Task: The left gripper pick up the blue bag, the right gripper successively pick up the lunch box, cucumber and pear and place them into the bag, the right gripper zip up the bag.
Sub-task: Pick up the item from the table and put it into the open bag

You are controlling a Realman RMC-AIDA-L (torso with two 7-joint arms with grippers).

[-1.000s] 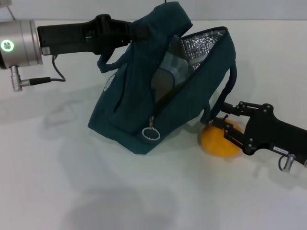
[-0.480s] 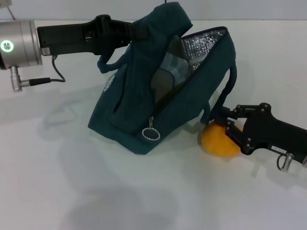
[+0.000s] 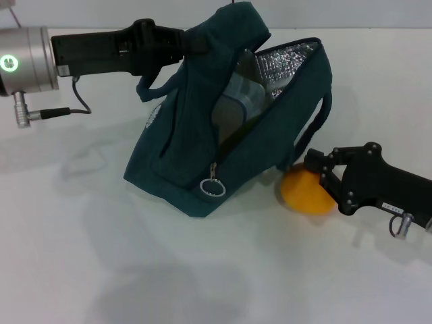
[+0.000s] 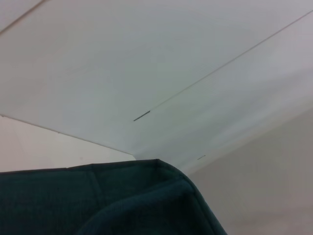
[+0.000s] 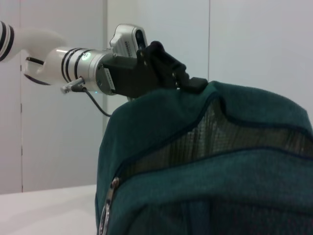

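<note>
My left gripper [image 3: 192, 42] is shut on the top edge of the blue bag [image 3: 179, 152] and holds it up and tilted, its mouth open toward the right. The silver lining [image 3: 283, 61] shows inside. The clear lunch box [image 3: 241, 100] sits in the bag. The cucumber is hidden. On the table by the bag's lower right corner lies the orange pear [image 3: 302, 194], and my right gripper [image 3: 320, 174] has closed on its far side. From the right wrist view I see the bag [image 5: 220, 196] and the left gripper [image 5: 188, 83] on its top.
A metal ring pull [image 3: 213, 187] hangs at the bag's low front corner. One loop handle [image 3: 318, 125] droops over the pear side. The left arm's cable [image 3: 64, 111] hangs near the table at the left. Bare white table lies in front of the bag.
The right gripper's fingers have drawn together on the pear, and the pear has shifted slightly toward the bag. The left arm and bag have stayed still.
</note>
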